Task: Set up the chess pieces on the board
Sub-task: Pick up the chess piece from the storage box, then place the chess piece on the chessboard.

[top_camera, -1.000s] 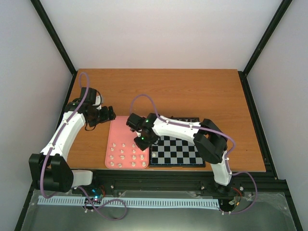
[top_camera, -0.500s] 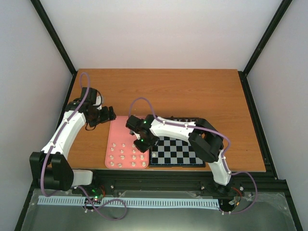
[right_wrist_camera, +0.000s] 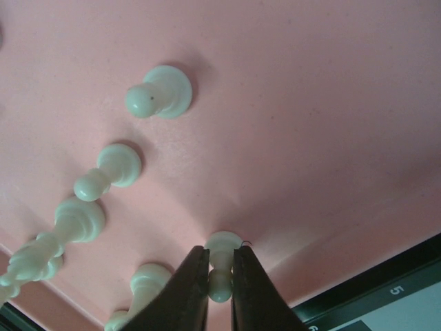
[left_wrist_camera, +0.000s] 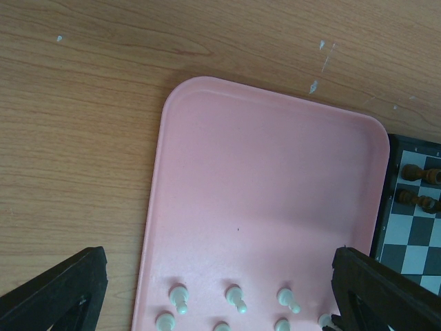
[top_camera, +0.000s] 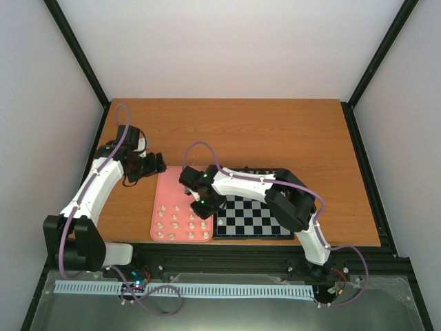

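My right gripper (right_wrist_camera: pixel 220 265) is shut on a cream-white pawn (right_wrist_camera: pixel 222 256) that stands on the pink tray (right_wrist_camera: pixel 296 124), close to the tray's edge by the board (right_wrist_camera: pixel 386 303). In the top view the right gripper (top_camera: pixel 204 205) is over the tray's right side, next to the board (top_camera: pixel 251 217). Several more cream-white pieces (top_camera: pixel 176 224) stand in rows on the tray; they also show in the left wrist view (left_wrist_camera: pixel 236 298). My left gripper (top_camera: pixel 157 164) is open and empty, above the table by the tray's far left corner.
Dark brown pieces (left_wrist_camera: pixel 417 186) stand on the board's far rows. The pink tray (top_camera: pixel 169 189) lies left of the board, touching it. The wooden table (top_camera: pixel 275 131) stretches behind both. Black frame rails run along the near edge.
My right gripper has come down over a cream-white pawn. The left arm has not moved.
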`<move>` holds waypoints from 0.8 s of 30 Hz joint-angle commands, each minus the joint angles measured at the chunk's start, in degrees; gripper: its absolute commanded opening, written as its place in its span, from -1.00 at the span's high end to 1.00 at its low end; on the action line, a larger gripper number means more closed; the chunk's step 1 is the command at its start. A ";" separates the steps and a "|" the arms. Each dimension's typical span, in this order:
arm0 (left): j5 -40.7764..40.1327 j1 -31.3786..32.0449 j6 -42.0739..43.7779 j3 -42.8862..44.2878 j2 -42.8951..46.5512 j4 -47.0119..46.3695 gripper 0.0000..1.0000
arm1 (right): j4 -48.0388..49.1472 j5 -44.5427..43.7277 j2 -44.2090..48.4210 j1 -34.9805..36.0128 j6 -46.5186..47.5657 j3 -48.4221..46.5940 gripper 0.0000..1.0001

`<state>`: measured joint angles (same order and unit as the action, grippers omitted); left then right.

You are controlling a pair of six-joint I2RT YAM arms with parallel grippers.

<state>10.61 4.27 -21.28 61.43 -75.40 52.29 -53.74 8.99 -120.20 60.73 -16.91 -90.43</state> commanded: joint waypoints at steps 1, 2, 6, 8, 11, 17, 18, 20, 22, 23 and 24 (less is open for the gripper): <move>0.36 -0.16 -0.28 1.37 -0.27 -0.68 -0.99 | -0.45 -0.12 -0.40 -0.26 0.04 -1.39 0.94; 0.41 -0.18 -0.34 1.33 -0.24 -0.64 -1.00 | -0.49 -0.66 0.00 -0.26 -0.17 -1.37 0.94; 0.65 -0.16 -0.40 1.24 -0.26 -0.70 -0.99 | 0.09 -3.59 3.61 -0.25 -1.50 -0.14 0.94; 0.72 -0.21 -0.42 1.17 -0.28 -0.77 -0.99 | 0.49 -6.25 6.48 -0.26 -2.83 0.96 0.94; 0.81 -0.14 -0.39 1.30 -0.34 -0.83 -1.00 | 0.72 -9.67 11.80 -0.35 -5.09 3.48 0.94; 1.17 -0.20 -0.48 1.41 -0.63 -0.95 -0.99 | -0.15 -10.32 18.81 -1.26 -8.13 12.20 0.94; 1.19 -0.23 -0.47 1.41 -0.61 -0.92 -0.99 | 0.04 -9.93 19.68 -1.37 -8.56 13.86 0.94; 1.17 -0.18 -0.47 1.33 -0.71 -0.95 -0.99 | 0.37 -9.28 21.05 -1.38 -9.41 16.70 0.94; 1.19 -0.19 -0.52 1.33 -0.69 -0.90 -1.00 | 1.04 -8.97 22.46 -1.40 -10.52 19.49 0.94; 1.28 -0.16 -0.52 1.38 -0.68 -0.80 -0.99 | 1.57 -8.64 23.19 -1.43 -10.93 20.91 0.94; 1.26 -0.17 -0.50 1.34 -0.70 -0.85 -0.99 | 2.03 -8.30 23.63 -1.48 -11.22 22.06 0.94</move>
<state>11.05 4.27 -21.28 61.43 -75.92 52.29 -52.88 0.51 -99.00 59.48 -25.12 -72.36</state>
